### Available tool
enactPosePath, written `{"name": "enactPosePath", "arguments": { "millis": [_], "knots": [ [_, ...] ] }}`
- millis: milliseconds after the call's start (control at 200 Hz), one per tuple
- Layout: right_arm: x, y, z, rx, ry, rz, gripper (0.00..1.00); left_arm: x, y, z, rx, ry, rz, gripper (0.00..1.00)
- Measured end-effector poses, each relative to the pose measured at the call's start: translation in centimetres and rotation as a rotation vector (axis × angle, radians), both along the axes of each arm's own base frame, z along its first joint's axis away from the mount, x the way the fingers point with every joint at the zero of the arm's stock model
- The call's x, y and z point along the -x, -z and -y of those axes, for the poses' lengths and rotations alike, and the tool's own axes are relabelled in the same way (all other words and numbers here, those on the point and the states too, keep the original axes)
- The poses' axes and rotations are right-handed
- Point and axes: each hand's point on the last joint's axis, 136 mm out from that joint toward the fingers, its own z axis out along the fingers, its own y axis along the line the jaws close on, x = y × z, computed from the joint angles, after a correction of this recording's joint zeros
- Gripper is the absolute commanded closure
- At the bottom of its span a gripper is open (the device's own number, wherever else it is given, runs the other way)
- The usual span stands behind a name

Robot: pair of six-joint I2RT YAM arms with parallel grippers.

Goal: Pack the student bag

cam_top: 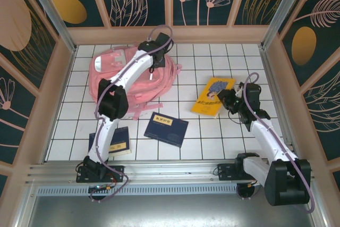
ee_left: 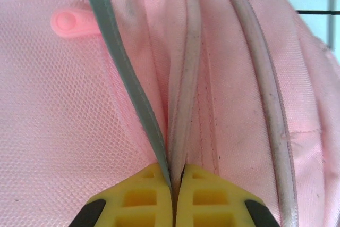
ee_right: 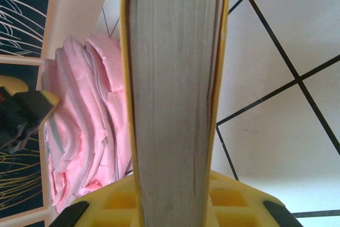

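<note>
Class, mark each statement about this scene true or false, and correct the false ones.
1. The right gripper grips a yellow book. True.
2. The left gripper hangs open over bare tiles. False: its jaws are pinched shut on a seam of the pink backpack.
3. Two dark blue books lie on the table. True.
4. The yellow book is inside the pink backpack. False: it is outside, to the pink backpack's right.
</note>
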Motion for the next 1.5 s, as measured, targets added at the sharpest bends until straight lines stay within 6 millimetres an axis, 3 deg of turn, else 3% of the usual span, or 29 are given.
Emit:
{"name": "enactPosePath", "arguments": {
  "millis": [80,290,370,435,611,766,866,1151,1376,1501],
  "knots": [
    [-0.1,-0.8,0.1,0.002,0.01,0.018,1.0,0.9,-3.5,0.4,0.053,0.088,0.021,1.0],
    [-0.5,-2.5,0.1,0.011,0.021,0.052,1.0,5.2,-15.7,3.9,0.301,0.405,0.167,1.0],
    [-0.5,-3.2,0.3,0.027,0.029,0.053,1.0,7.1,-18.3,5.1,0.366,0.512,0.202,1.0],
    [-0.4,-4.1,0.7,0.042,0.045,0.065,1.0,8.2,-19.3,6.1,0.393,0.594,0.217,1.0],
    [1.4,-7.6,2.1,0.112,0.09,0.146,1.0,10.2,-18.2,7.3,0.366,0.754,0.217,1.0],
    [4.0,-11.2,3.8,0.178,0.157,0.244,1.0,11.1,-17.2,6.8,0.388,0.799,0.198,1.0],
    [4.8,-12.3,4.4,0.202,0.181,0.273,1.0,11.0,-17.4,6.5,0.421,0.802,0.209,1.0],
    [5.3,-12.9,5.3,0.246,0.218,0.266,1.0,10.7,-16.9,7.9,0.548,0.798,0.207,1.0],
    [5.4,-18.8,8.3,0.319,0.382,0.376,1.0,10.4,-15.9,8.7,0.659,0.777,0.19,1.0],
    [4.6,-19.9,8.0,0.299,0.378,0.411,1.0,10.3,-15.8,9.1,0.711,0.765,0.185,1.0]
  ]
}}
